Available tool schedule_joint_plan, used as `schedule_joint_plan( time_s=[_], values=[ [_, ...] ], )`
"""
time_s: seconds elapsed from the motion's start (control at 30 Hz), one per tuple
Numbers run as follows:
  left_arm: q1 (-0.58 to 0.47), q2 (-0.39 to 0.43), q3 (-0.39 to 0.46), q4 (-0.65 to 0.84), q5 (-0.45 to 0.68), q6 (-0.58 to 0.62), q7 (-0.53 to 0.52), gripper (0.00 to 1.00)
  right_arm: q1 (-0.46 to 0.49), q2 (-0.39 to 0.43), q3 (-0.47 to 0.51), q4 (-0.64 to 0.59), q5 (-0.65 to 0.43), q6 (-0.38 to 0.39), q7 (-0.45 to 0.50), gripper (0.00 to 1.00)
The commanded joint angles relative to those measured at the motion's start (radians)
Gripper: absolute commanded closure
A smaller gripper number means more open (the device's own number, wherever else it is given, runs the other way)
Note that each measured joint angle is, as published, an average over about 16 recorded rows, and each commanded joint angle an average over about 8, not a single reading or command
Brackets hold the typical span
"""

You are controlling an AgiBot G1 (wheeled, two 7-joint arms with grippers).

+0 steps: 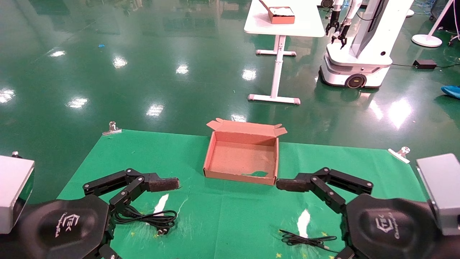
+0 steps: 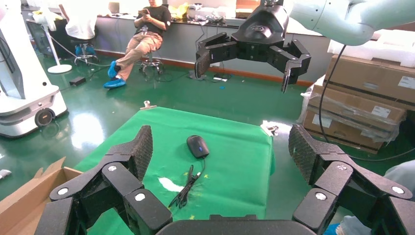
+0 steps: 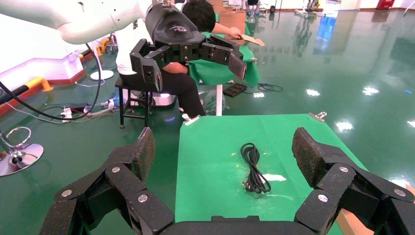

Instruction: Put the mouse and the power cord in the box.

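Note:
The box (image 1: 244, 154) lies open on the green cloth at the far middle, its floor bare but for a green patch. The power cord (image 1: 147, 217), a thick black coil, rests near the front left, below my left gripper (image 1: 158, 185); it also shows in the right wrist view (image 3: 254, 166). In the left wrist view the mouse (image 2: 197, 146) sits upright on the cloth with its thin cable (image 2: 186, 188) bundled beside it. The head view shows only that cable (image 1: 305, 239), beside my right gripper (image 1: 291, 185). Both grippers hover open and hold nothing.
Metal clips (image 1: 112, 128) (image 1: 400, 153) pin the cloth at the far corners. White worn patches (image 1: 303, 221) mark the cloth. Beyond the table stand a white desk with a smaller brown box (image 1: 282, 15) and another robot (image 1: 355, 46).

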Motion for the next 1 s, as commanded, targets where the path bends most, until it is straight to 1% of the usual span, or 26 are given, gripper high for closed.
schedule_joint_plan(
  time_s=[0.03, 0.57, 0.7, 0.83, 1.0],
  values=[
    [0.0, 0.0, 0.0, 0.0, 0.0, 0.0, 0.0, 0.0, 0.0, 0.0, 0.0, 0.0, 0.0, 0.0, 0.0, 0.0],
    [0.001, -0.002, -0.003, -0.002, -0.001, 0.003, 0.0, 0.0, 0.0, 0.0, 0.0, 0.0, 0.0, 0.0, 0.0, 0.0],
    [-0.008, 0.0, 0.004, -0.002, 0.019, 0.005, 0.007, 0.0, 0.001, 0.003, -0.002, -0.004, -0.008, -0.002, -0.005, 0.0],
    [-0.05, 0.01, 0.039, 0.008, 0.096, 0.023, 0.024, 0.0, 0.004, 0.01, -0.011, -0.033, -0.04, -0.02, -0.032, 0.0],
    [-0.155, 0.041, 0.13, 0.049, 0.28, 0.068, 0.072, 0.0, 0.038, 0.013, -0.053, -0.113, -0.138, -0.065, -0.107, 0.0]
  ],
)
